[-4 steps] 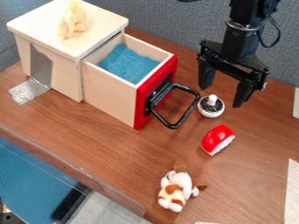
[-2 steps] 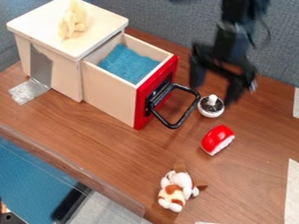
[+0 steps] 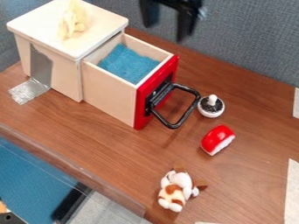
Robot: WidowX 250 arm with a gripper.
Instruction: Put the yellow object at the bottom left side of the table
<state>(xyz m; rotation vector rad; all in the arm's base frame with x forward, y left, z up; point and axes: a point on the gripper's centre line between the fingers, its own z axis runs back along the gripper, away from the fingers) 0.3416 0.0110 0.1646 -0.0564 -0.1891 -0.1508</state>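
My gripper (image 3: 166,27) hangs at the top edge, behind and above the open drawer, its two fingers spread apart with nothing between them. The pale yellow object (image 3: 72,19) rests on the lid of the wooden box at the upper left, to the left of the gripper and apart from it. Brown wood-grain table (image 3: 105,135) surface lies under the box.
A drawer (image 3: 111,94) with a blue lining and a black handle (image 3: 186,117) juts from the box. Right of it are a small white-and-black round object (image 3: 210,106) and a red-and-white piece (image 3: 217,140). A plush dog (image 3: 175,191) lies near the front edge.
My gripper has moved up and to the left, from above the round object to the top edge behind the drawer. The objects on the table and box have stayed put.
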